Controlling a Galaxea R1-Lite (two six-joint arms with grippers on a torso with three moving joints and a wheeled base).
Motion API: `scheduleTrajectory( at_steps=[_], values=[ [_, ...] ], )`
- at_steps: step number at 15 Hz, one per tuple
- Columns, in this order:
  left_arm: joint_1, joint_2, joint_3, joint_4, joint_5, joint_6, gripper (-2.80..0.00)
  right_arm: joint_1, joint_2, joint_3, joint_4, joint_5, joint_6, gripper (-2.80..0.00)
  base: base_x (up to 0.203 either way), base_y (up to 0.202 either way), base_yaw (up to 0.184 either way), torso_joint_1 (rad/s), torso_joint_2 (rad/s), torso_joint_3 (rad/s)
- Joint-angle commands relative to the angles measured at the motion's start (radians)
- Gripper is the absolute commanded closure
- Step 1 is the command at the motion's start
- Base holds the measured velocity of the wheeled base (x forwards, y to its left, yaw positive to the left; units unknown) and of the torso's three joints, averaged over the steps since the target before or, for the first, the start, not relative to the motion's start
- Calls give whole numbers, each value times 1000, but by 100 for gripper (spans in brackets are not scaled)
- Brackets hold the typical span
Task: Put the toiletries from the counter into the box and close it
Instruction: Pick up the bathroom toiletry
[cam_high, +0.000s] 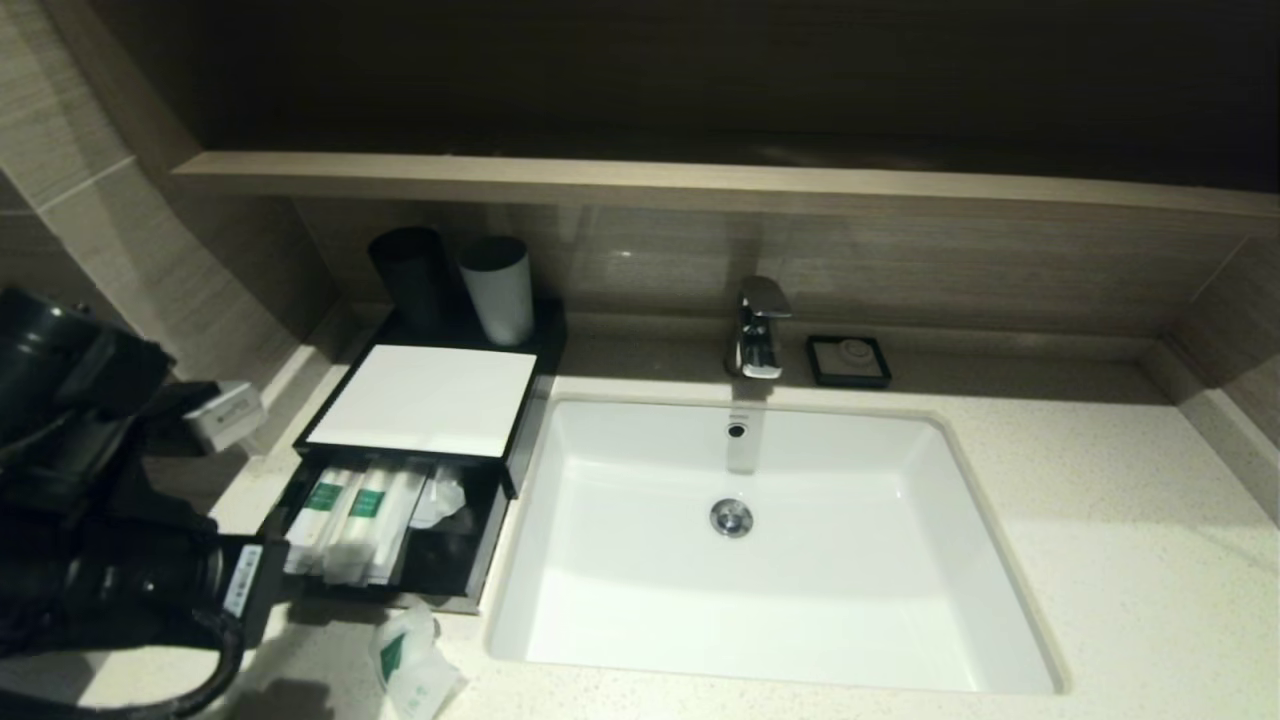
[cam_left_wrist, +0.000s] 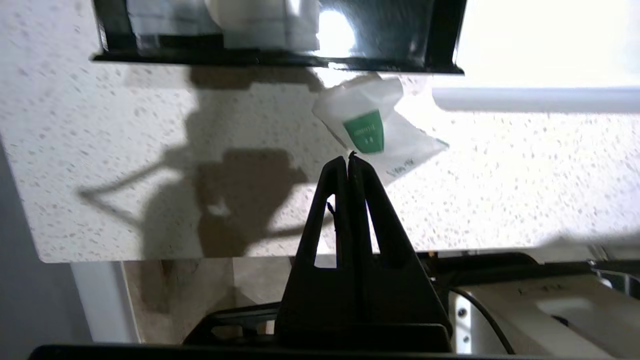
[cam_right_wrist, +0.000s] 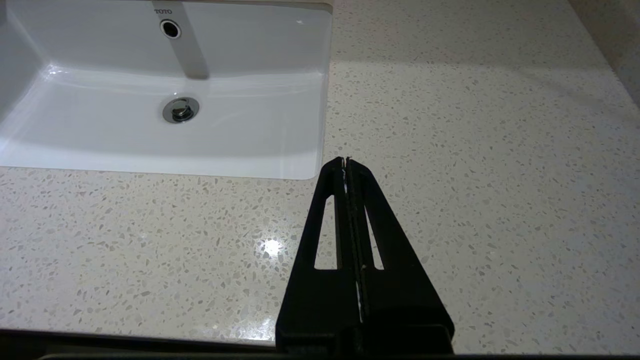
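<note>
The black box (cam_high: 520, 440) with its white top panel stands left of the sink, its front drawer (cam_high: 445, 560) pulled open. Several long green-labelled sachets (cam_high: 350, 510) lie in the drawer. One crinkly sachet (cam_high: 410, 660) sits on the counter (cam_high: 1100, 560) just in front of the drawer. In the left wrist view my left gripper (cam_left_wrist: 348, 156) is shut, its tips held above the counter, pointing toward that sachet (cam_left_wrist: 367, 125), below the drawer front (cam_left_wrist: 275, 57). My right gripper (cam_right_wrist: 346, 160) is shut on nothing over bare counter (cam_right_wrist: 475, 150) beside the sink.
The white sink basin (cam_high: 940, 470) and tap (cam_high: 758, 330) fill the middle. A dark cup (cam_high: 410, 275) and a white cup (cam_high: 497, 285) stand behind the box. A small black soap dish (cam_high: 849, 360) sits right of the tap. My left arm (cam_high: 110, 560) is at the front left.
</note>
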Motion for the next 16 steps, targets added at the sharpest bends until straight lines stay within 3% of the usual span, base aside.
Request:
scheduleTrajectory(
  at_steps=[1, 4, 8, 16],
  values=[
    [-35, -53, 49, 2, -26, -12, 0, 0, 0, 0, 0, 0, 0, 0, 0, 0, 0, 0, 0, 0],
    [-103, -58, 70, 3, -26, -75, 0, 0, 0, 0, 0, 0, 0, 0, 0, 0, 0, 0, 0, 0],
    [-117, 2, 54, -7, -27, -144, 0, 0, 0, 0, 0, 0, 0, 0, 0, 0, 0, 0, 0, 0],
    [-179, 58, 118, -10, -32, -133, 0, 0, 0, 0, 0, 0, 0, 0, 0, 0, 0, 0, 0, 0]
  ],
)
